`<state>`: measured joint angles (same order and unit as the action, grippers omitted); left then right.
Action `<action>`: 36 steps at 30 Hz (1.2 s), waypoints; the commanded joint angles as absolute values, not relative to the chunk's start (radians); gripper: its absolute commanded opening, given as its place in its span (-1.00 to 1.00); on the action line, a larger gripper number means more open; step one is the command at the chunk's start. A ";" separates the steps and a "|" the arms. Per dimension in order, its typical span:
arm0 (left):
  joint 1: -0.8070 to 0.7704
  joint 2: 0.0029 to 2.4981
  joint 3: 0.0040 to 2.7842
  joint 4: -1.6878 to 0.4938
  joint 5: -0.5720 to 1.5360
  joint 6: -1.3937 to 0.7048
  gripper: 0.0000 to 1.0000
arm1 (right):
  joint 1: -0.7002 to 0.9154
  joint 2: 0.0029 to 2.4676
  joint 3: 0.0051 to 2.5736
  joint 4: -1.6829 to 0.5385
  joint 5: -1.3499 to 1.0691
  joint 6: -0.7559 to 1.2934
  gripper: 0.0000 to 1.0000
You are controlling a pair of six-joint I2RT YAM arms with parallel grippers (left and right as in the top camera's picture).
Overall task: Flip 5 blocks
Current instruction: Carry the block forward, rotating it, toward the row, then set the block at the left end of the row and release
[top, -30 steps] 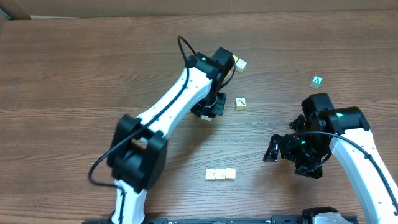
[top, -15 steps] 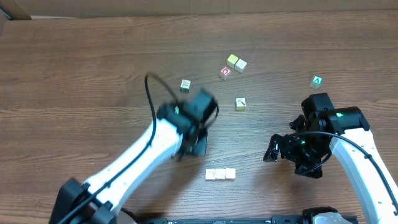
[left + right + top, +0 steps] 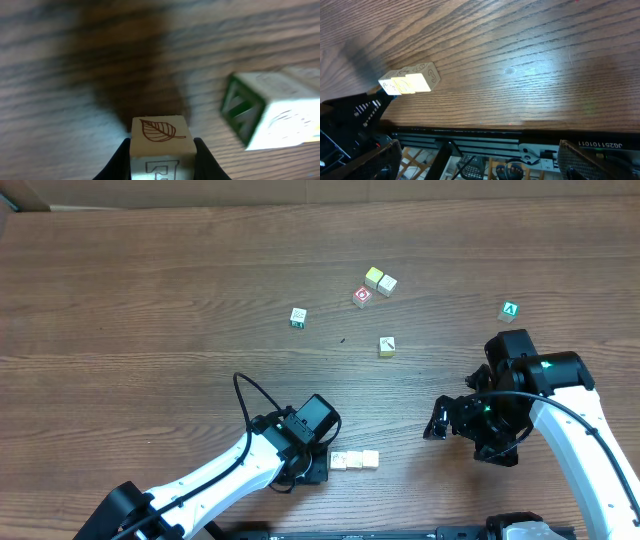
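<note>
Left gripper (image 3: 161,159) pinches a leaf block (image 3: 159,131).
Block row (image 3: 355,461) sits just at its 3 o'clock; right gripper (image 3: 438,423) gapes wide (empty).

Overhead looks straight down over the whole table (image 3: 150,280). Left wrist peers at it very close. Right wrist faces left along its near edge, sharing overhead's block row (image 3: 355,460).

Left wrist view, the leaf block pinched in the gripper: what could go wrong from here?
The leaf block sits at the very tips of the left gripper, so it may twist or land on the wrong face when released. The green-printed block lies close beside it; a nudge while setting down could knock it askew.
</note>
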<state>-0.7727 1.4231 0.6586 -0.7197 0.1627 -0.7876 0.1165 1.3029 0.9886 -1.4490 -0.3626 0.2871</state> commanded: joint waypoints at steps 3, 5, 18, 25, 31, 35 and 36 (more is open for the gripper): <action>-0.773 1.414 0.649 -0.640 0.172 -0.789 -0.79 | 0.112 1.303 1.007 -1.446 -0.368 0.281 1.00; -0.773 1.414 0.649 -0.631 0.165 -0.789 -0.77 | 0.112 1.303 1.007 -1.447 -0.368 0.281 1.00; -0.772 1.414 0.649 -0.619 0.119 -0.788 -0.44 | 0.112 1.303 1.007 -1.446 -0.368 0.281 1.00; -0.771 1.425 0.650 -0.593 0.112 -0.785 -0.27 | 0.112 1.303 1.007 -1.446 -0.368 0.281 1.00; -0.771 1.425 0.650 -0.589 0.097 -0.786 -0.28 | 0.112 1.303 1.007 -1.450 -0.368 0.281 1.00; -0.771 1.425 0.656 -0.586 0.097 -0.785 -0.28 | 0.112 1.303 1.007 -1.449 -0.368 0.281 1.00; -0.771 1.425 0.661 -0.586 0.097 -0.783 -0.28 | 0.112 1.303 1.007 -1.449 -0.368 0.281 1.00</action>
